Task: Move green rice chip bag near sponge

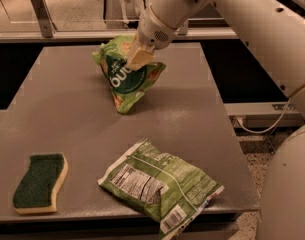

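Observation:
The green rice chip bag (123, 79) is crinkled bright green with a dark circle and white lettering. It hangs tilted above the far middle of the grey table (67, 114), its lower tip near the surface. My gripper (137, 60) reaches down from the upper right and is shut on the bag's upper part. The sponge (39, 182), dark green over pale yellow foam, lies flat at the near left corner, far from the bag.
A larger olive-green bag (159, 184) with a white nutrition label lies at the near right, overhanging the front edge. My white arm (252, 29) crosses the upper right. A metal rail (67, 34) runs behind the table.

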Controlling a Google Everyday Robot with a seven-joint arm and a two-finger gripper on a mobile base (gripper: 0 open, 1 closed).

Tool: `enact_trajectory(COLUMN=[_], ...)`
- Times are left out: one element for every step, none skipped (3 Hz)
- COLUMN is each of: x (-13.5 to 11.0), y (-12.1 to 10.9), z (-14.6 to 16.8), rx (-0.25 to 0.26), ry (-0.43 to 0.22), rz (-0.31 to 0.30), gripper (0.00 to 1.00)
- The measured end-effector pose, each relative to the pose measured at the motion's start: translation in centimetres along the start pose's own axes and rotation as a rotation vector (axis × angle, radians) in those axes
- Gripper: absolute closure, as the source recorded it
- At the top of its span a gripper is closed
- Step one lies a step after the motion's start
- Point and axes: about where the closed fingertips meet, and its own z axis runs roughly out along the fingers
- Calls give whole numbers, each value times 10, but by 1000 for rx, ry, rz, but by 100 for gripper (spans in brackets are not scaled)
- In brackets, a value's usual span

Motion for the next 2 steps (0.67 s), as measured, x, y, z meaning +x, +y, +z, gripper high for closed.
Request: enact_trajectory(x=[-13, -35], y=[10, 27], z=[-23, -41], rx=[-14, -33], ry=[-80, -145], rz=[-41, -102], gripper=[100, 100])
